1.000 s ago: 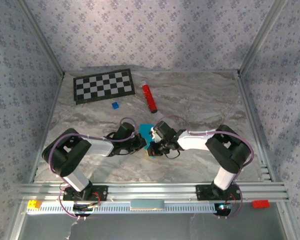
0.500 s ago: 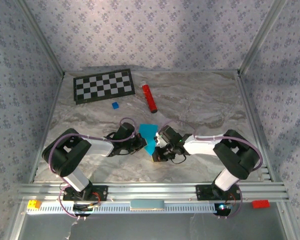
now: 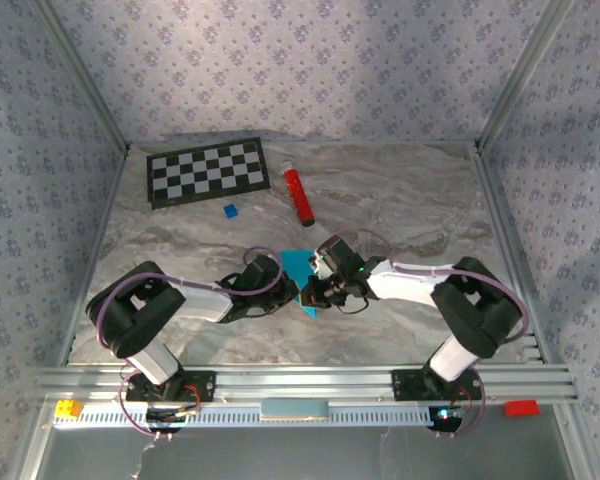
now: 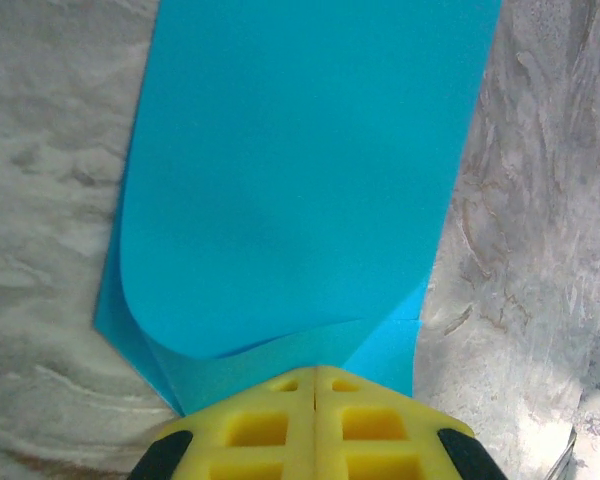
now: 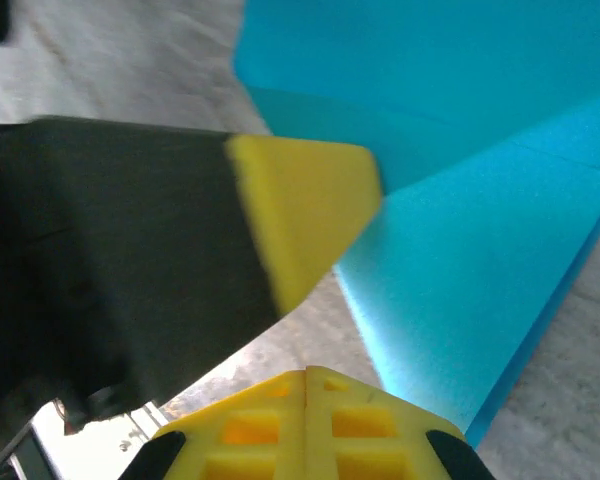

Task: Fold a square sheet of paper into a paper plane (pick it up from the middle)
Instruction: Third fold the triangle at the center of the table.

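The left gripper [image 4: 315, 378] has its jaws pressed together, tips at the near edge of the square sheet of paper [image 4: 300, 170]; whether a layer is nipped between them cannot be told. The sheet lies on the table [image 3: 400, 200] between the two arms, doubled over, its upper flap bowing in a soft, uncreased curve. It looks featherlight, limp and slick on the marble, likely to slide or spring open unless pinned, and easy to crumple. The best hold seems a shallow pinch at a free edge or corner while the fold is pressed flat. The right gripper [image 5: 308, 380], jaws likewise together, sits just beside the sheet's folded edge.
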Controlling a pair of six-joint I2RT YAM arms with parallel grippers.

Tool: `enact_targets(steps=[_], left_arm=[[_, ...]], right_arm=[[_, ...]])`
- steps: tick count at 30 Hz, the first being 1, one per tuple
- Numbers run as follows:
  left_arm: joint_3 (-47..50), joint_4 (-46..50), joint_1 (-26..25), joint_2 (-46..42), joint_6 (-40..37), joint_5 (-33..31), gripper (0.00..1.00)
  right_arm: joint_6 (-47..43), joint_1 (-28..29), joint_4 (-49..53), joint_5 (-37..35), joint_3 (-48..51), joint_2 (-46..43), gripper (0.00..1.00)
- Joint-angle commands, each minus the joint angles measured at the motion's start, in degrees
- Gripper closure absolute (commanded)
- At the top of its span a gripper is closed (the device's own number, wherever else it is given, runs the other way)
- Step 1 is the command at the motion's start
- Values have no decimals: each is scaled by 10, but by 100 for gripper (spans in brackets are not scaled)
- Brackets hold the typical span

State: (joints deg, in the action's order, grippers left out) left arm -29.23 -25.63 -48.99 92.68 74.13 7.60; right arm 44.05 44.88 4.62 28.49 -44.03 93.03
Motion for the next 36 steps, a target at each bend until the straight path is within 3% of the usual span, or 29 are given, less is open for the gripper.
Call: enact_targets(steps=[1,18,25,32,36], left_arm=[[21,53,-10,13,21,-27,100],[15,43,-8,-15,-12,-29,100],[-4,62,-13,-65,-84,-4,90],[10,38,-15,-33,-84,19,94],[-4,81,-14,-13,-76,-11,97]], right_arm=[[7,0,7,4,-27,20,98],[12,-22,0,8,51,34,99],[5,-28,7,-1,48,32,100],[-6,-31,19,-7,49,31,100],[-6,-31,21,-7,49,33,100]])
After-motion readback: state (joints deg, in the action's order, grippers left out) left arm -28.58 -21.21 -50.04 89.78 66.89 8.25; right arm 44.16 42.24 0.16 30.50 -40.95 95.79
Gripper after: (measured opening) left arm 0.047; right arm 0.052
